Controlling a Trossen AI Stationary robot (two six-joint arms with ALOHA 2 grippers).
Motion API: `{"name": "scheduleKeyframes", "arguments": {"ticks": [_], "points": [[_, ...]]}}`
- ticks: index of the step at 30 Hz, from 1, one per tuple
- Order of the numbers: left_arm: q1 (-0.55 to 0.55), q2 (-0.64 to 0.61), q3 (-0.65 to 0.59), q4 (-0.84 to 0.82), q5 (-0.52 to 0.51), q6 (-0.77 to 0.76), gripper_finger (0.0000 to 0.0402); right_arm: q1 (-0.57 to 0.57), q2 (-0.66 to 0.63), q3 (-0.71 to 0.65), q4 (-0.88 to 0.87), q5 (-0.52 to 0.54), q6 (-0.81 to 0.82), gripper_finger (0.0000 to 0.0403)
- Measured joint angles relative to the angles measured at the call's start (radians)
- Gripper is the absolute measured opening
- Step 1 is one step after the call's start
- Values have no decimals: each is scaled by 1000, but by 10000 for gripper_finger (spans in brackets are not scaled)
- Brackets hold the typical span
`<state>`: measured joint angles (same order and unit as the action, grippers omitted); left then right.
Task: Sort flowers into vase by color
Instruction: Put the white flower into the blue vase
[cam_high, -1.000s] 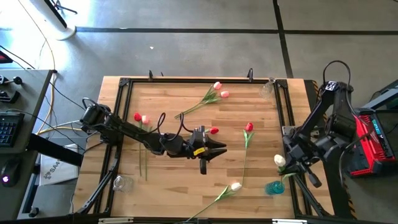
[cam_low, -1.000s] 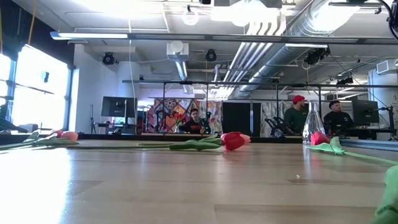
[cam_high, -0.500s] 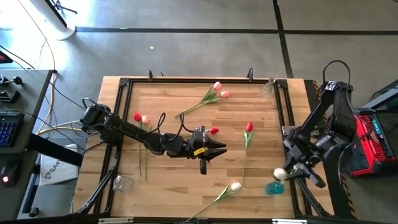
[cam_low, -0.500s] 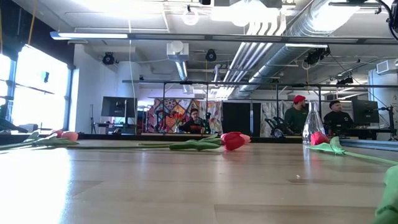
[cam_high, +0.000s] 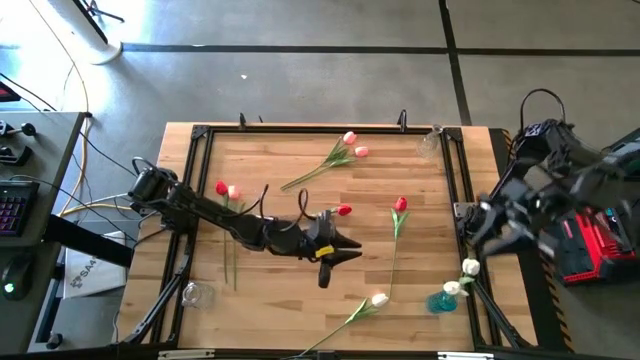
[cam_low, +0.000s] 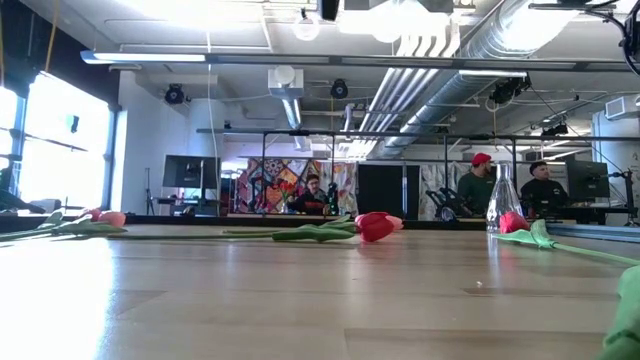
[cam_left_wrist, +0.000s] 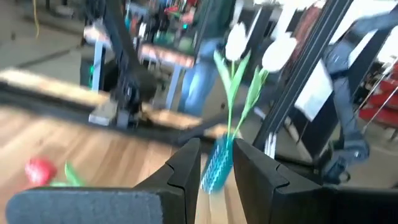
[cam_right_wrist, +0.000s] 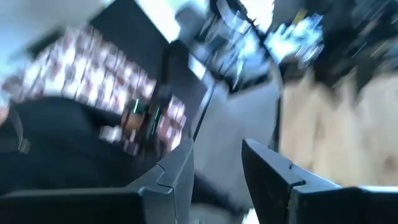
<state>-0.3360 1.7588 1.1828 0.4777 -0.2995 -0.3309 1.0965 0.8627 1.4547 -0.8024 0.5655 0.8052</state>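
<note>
Two white tulips (cam_high: 470, 267) stand with their stems in a blue vase (cam_high: 440, 300) at the table's near right corner; the left wrist view shows them too, white tulips (cam_left_wrist: 236, 40) in the blue vase (cam_left_wrist: 217, 165). Another white tulip (cam_high: 379, 299) lies near the near edge. Red tulips (cam_high: 343, 210) (cam_high: 400, 204) lie mid-table, a pink pair (cam_high: 354, 145) near the far edge, and a red and a pink one (cam_high: 226, 190) at the left. My left gripper (cam_high: 335, 248) (cam_left_wrist: 214, 162) hovers mid-table, narrowly open and empty. My right gripper (cam_high: 482, 222) (cam_right_wrist: 217, 155) is open and empty above the right edge.
One clear vase (cam_high: 430, 145) stands at the far right corner and another (cam_high: 197, 294) at the near left corner. A black frame (cam_high: 195, 200) runs around the table. The low view shows a red tulip (cam_low: 375, 227) lying flat, with people beyond the table.
My right gripper lowered a white tulip into the blue vase, let go and pulled away up and toward the far right. The tulip now stands in the vase beside another white one. My left gripper shifted slightly toward the near left.
</note>
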Motion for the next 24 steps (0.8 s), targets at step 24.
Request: {"name": "scheduleKeyframes", "arguments": {"ticks": [24], "points": [[-135,188,0,-247,159,-181,80,-306,293,19,-169,319,206,124]]}}
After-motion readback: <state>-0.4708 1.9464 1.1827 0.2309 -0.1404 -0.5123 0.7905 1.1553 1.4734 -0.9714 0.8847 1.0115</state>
